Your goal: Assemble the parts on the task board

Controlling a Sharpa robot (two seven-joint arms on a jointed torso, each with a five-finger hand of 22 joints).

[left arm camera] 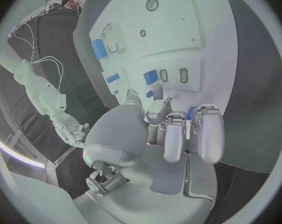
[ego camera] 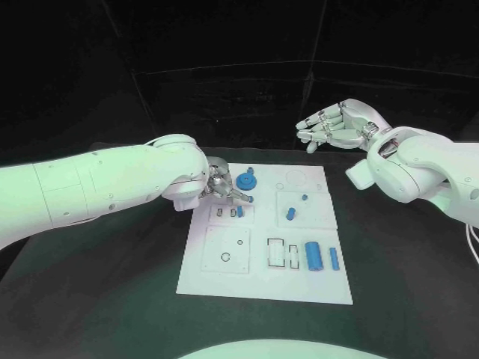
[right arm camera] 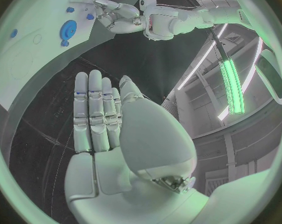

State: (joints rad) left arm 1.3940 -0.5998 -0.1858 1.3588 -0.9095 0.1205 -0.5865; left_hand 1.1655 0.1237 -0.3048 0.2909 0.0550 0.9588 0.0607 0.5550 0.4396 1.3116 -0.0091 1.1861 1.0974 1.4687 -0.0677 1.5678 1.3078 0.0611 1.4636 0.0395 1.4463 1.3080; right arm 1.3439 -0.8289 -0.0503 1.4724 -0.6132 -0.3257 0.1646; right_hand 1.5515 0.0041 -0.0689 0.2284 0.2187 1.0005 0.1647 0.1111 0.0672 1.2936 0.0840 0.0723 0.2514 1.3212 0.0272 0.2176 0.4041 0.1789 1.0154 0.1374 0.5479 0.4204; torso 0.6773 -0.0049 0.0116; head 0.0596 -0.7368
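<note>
The silver left hand (ego camera: 222,187) reaches down onto the flat white task board (ego camera: 224,280) among small blue parts (ego camera: 290,214); whether it grips one is unclear. The silver right hand (ego camera: 334,126) hovers beyond the board, fingers close together, holding nothing.

- The left robot hand (ego camera: 220,187) in the head view is mostly covered by its own white forearm; whether its fingertips touch a part is too small to tell.
- In the left wrist view the fingers (left arm camera: 172,134) hide part of the task board (left arm camera: 197,30); a blue part (left arm camera: 190,113) peeks between them, perhaps pinched, perhaps only behind.
- The blue gear-like part (ego camera: 247,180) is in full view beside that robot hand in the head view.
- The right robot hand (ego camera: 334,126) shows its palm side in the right wrist view.
- The surface (ego camera: 412,284) is cut off by the picture's edges.
</note>
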